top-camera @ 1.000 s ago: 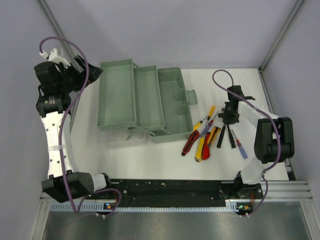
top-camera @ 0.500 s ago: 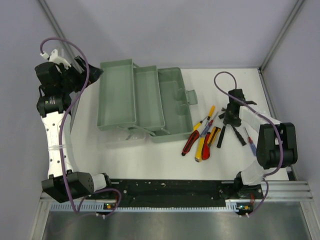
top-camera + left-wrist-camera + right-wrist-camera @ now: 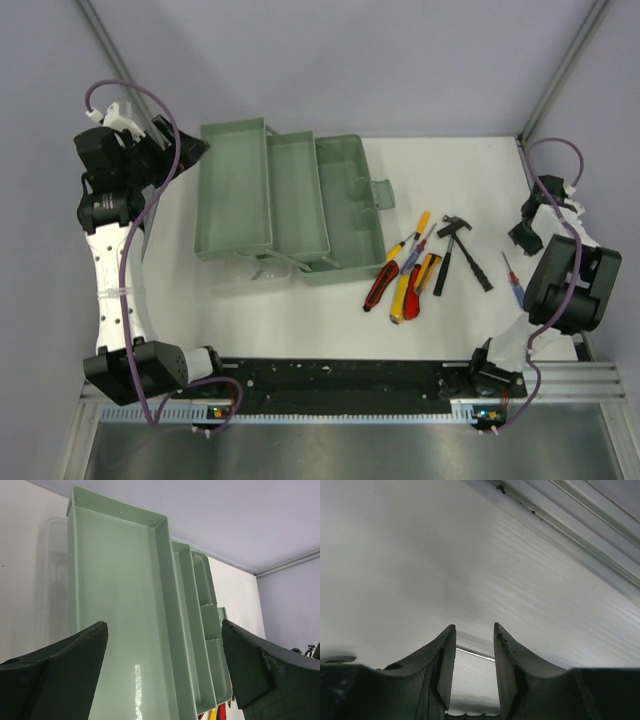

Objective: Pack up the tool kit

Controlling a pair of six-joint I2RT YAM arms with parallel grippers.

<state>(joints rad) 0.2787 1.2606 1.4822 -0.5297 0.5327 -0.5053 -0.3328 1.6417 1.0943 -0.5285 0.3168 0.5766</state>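
Note:
The green toolbox [image 3: 290, 200] stands open at the centre left, its trays spread out. It also fills the left wrist view [image 3: 125, 605]. My left gripper [image 3: 185, 150] hovers at its back left corner, open wide and empty [image 3: 165, 670]. Loose tools lie right of the box: a hammer [image 3: 458, 226], red and yellow knives [image 3: 403, 298], and screwdrivers [image 3: 412, 238]. A blue-and-red screwdriver [image 3: 514, 285] lies near the right arm. My right gripper [image 3: 522, 236] is at the table's right edge, jaws a little apart [image 3: 474, 627]. A thin metal rod [image 3: 475, 653] shows across the gap.
A black-handled tool lies beside the hammer. The toolbox's latch tab [image 3: 380, 192] sticks out toward the tools. The metal frame post [image 3: 560, 80] and grey side wall stand close to my right gripper. White tabletop [image 3: 300, 310] lies in front of the box.
My right arm has swung from above the hammer out to the table's right edge. The blue-and-red screwdriver has shifted right. The hammer is now uncovered. The left arm has barely moved.

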